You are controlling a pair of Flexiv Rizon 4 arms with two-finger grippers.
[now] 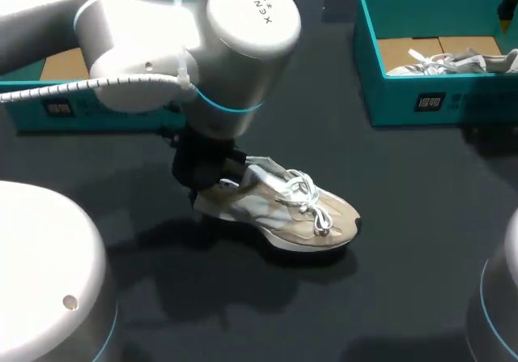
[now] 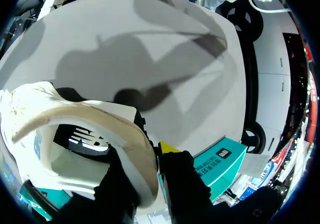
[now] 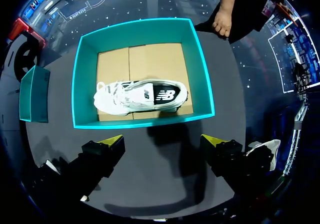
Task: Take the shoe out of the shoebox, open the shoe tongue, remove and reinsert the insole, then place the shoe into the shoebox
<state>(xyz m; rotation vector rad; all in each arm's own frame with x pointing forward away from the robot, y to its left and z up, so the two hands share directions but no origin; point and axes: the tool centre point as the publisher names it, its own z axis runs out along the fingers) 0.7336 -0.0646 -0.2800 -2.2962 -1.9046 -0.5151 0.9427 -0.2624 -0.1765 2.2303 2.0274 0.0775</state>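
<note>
A beige and white shoe [image 1: 295, 212] with white laces hangs in my left gripper above the dark table, toe toward the right. My left gripper [image 1: 212, 185] is at its heel, shut on the heel collar [image 2: 142, 159], with one finger inside the shoe's opening and the other outside. The insole [image 2: 75, 164] shows down in the opening. My right gripper [image 3: 164, 141] hangs open above the table, holding nothing. Ahead of it stands a teal shoebox [image 3: 80, 78] with a second white shoe [image 3: 142, 96] lying in it.
That teal shoebox [image 1: 368, 62] stands at the back right of the table. Another teal box [image 1: 48, 111] stands at the back left, partly hidden by my left arm. A person's hand [image 3: 222, 22] is at the table's far edge behind the right box.
</note>
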